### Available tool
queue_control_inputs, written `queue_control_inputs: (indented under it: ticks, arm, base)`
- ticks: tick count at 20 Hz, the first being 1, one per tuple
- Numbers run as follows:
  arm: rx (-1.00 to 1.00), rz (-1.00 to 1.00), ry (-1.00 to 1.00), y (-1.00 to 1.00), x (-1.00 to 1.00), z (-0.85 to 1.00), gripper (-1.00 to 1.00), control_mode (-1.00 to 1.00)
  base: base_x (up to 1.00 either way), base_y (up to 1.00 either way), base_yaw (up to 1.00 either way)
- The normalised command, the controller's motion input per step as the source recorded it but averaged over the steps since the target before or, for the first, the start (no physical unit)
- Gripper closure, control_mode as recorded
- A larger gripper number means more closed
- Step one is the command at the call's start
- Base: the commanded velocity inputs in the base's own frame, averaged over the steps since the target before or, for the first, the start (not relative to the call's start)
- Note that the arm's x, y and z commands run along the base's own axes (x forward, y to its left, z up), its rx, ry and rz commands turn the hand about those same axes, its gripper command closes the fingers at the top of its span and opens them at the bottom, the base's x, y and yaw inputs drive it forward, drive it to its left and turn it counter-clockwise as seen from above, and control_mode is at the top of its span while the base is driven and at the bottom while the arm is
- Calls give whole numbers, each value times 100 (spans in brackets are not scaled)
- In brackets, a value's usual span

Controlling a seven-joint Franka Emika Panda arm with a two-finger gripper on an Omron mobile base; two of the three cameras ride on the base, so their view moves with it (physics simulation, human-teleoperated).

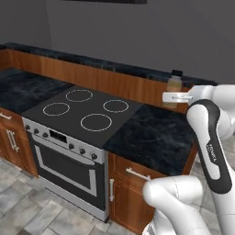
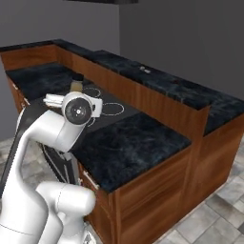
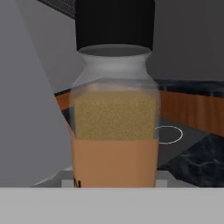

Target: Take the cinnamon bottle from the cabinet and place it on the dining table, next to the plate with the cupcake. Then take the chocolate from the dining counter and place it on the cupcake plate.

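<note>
Hand view puts the cinnamon bottle (image 3: 114, 118) right in front of the camera, upright, its black cap at the top and its clear glass body filled most of the way with tan powder over an orange label band. That closeness, with the bottle seen in the left base view (image 1: 174, 87) at the tip of the gripper (image 1: 170, 97) and well above the bench (image 1: 151, 133), reads as the bottle being carried in the air with the jaws clamped on its lower body; the finger tips themselves are hidden, so the grip is a judgement from how the bottle hangs there unsupported. Holding it upright and low on the body keeps the cap clear and the powder settled, which suits setting it down on its base later.

Below and to the left lies the stove (image 1: 85, 110) with 4 ring burners, set into wooden cabinets. In the right base view the bottle (image 2: 76, 84) peeks above the arm's wrist, and a raised dark counter (image 2: 181, 90) runs behind the bench. A small pale object (image 2: 144, 70) sits on that counter, too small to identify. The first half of the task looks under way: bottle in hand, not yet placed.
</note>
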Motion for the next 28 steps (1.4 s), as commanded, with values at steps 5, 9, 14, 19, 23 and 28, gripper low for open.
queue_control_inputs:
  ticks: [5, 9, 14, 19, 23, 28]
  arm:
    - [0, 0, 0, 0, 0, 0, 100, 100]
    - [0, 0, 0, 0, 0, 0, 100, 100]
    - [0, 0, 0, 0, 0, 0, 100, 100]
    - [0, 0, 0, 0, 0, 0, 100, 100]
    - [0, 0, 0, 0, 0, 0, 100, 100]
    - [0, 0, 0, 0, 0, 0, 100, 100]
  base:
    - [35, -72, 0]
    - [31, -73, 0]
    - [15, -79, 0]
    - [-2, -81, -1]
    - [6, -75, -1]
    - [28, -71, 0]
